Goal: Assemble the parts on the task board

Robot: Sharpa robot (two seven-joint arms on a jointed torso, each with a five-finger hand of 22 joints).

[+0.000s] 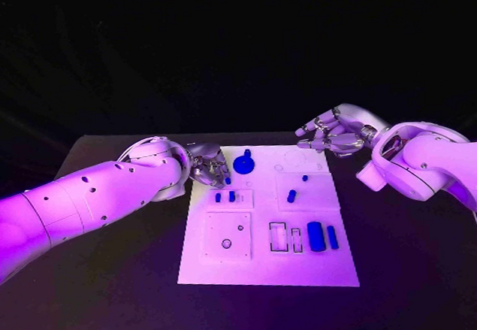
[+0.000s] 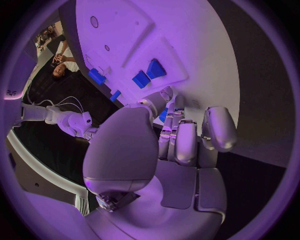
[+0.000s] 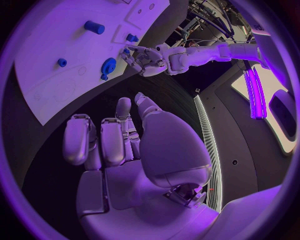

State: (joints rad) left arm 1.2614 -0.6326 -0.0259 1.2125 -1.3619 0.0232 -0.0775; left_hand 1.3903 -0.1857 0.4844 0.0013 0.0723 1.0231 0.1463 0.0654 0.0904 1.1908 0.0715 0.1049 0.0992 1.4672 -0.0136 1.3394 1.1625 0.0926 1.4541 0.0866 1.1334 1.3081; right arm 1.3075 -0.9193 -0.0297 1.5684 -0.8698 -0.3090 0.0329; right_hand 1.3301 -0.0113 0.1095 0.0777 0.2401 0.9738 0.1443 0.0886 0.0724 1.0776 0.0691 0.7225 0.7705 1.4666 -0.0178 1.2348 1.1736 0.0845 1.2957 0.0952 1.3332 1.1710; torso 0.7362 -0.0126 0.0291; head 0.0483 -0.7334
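The white task board (image 1: 269, 265) lies in the middle of the table. On it are a round blue disc part (image 1: 245, 163), two short blue pegs (image 1: 225, 197), another peg (image 1: 291, 195) and two long blue bars (image 1: 322, 237). My left hand (image 1: 206, 167) is low over the board's far left edge. Its fingers are curled in, and a small blue part (image 2: 164, 116) is pinched between thumb and finger. My right hand (image 1: 330, 135) hovers above the board's far right corner. Its fingers are loosely bent and apart, with nothing in them (image 3: 119, 145).
A square recessed plate (image 1: 228, 237) and narrow slots (image 1: 277, 236) take up the board's near half. Black table (image 1: 116, 293) surrounds the board on all sides. My left forearm (image 1: 78, 205) lies across the table's left side.
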